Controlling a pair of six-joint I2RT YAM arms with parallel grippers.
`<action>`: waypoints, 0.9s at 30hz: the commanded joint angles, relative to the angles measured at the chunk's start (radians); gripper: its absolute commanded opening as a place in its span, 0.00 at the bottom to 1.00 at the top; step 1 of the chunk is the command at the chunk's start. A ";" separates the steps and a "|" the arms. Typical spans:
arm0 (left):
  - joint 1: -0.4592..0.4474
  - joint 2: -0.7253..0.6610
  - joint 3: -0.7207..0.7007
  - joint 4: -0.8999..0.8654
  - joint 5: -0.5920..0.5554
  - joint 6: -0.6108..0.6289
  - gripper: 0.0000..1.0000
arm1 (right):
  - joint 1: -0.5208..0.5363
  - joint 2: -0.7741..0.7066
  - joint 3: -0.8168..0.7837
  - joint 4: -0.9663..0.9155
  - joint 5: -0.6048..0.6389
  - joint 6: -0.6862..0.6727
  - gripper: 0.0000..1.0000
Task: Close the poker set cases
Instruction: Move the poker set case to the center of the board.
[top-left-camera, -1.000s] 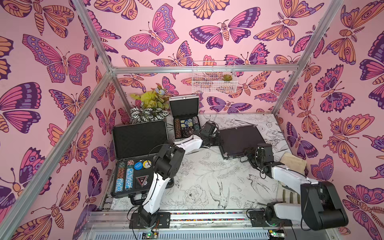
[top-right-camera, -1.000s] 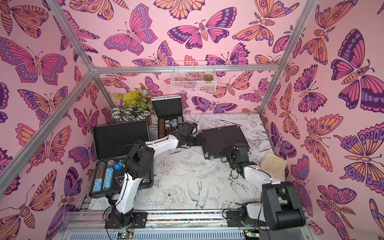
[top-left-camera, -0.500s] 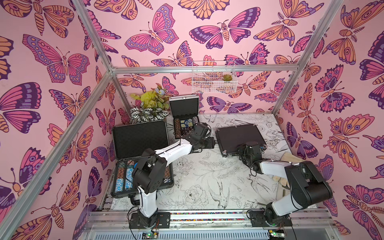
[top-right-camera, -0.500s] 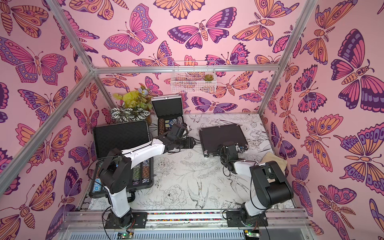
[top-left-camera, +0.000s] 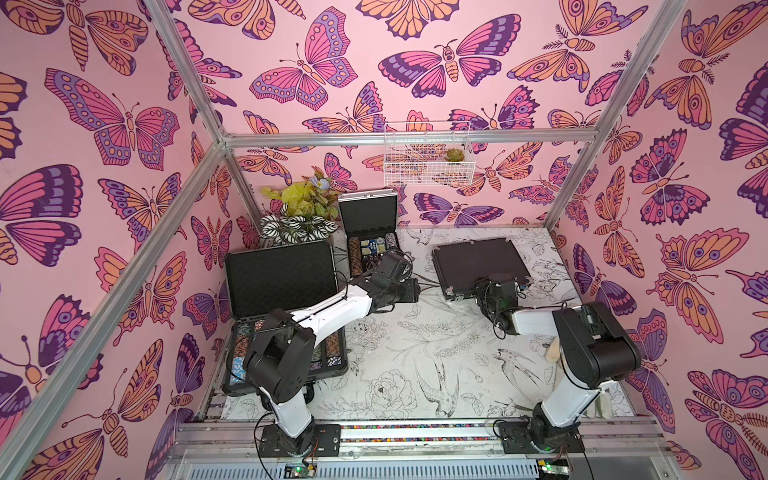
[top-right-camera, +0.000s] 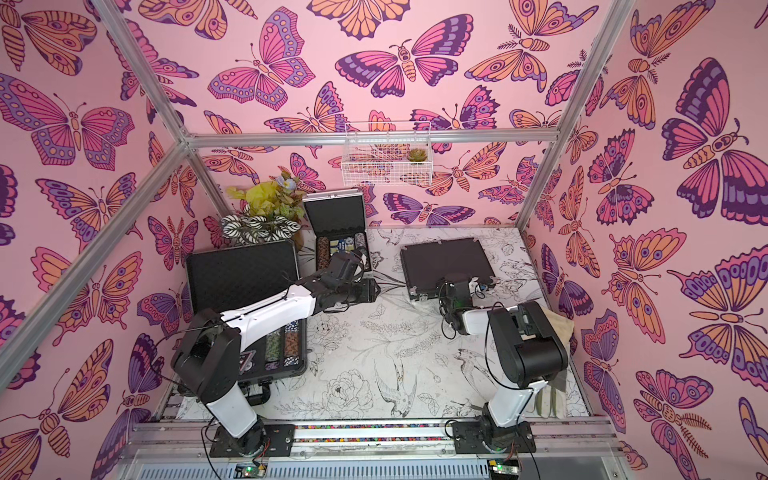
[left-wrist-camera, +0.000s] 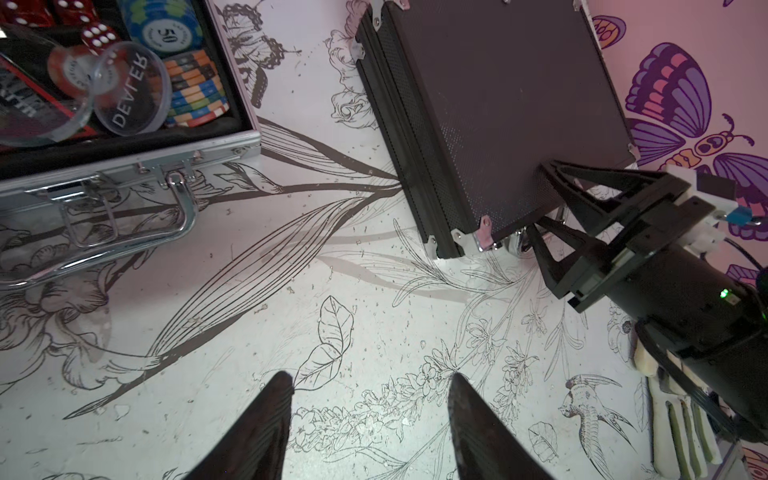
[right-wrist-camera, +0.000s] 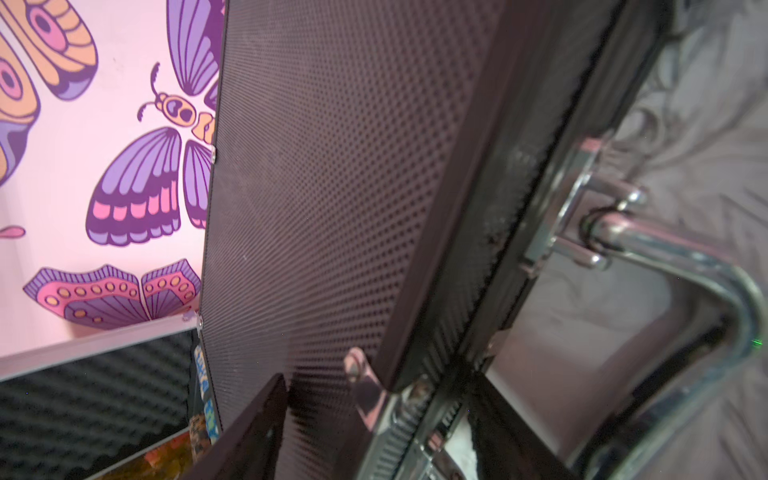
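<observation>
large black case (top-left-camera: 282, 278) stands open at left, foam lid upright. medium black case (top-left-camera: 478, 262), dimpled with silver corners, lies flat at right, lid down; right gripper (left-wrist-camera: 540, 197) straddles its front edge, fingers spread, one on the lid. small aluminium case (top-left-camera: 368, 216) open at back. left gripper (left-wrist-camera: 369, 376), fingers spread, hovers over open table (top-left-camera: 415, 353) between.

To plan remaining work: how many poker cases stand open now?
2: the large black case, front left, and the small silver case, at the back beside the plants. The medium black case looks closed.
</observation>
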 joint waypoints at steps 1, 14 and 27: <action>0.006 -0.022 -0.027 -0.008 -0.018 0.000 0.61 | -0.025 0.087 0.064 -0.056 0.038 -0.020 0.67; 0.014 -0.034 -0.054 -0.008 -0.041 -0.010 0.61 | -0.010 0.256 0.248 -0.078 0.055 0.047 0.65; 0.035 0.008 0.003 -0.127 -0.260 0.020 0.62 | -0.002 0.316 0.461 -0.223 -0.020 -0.129 0.66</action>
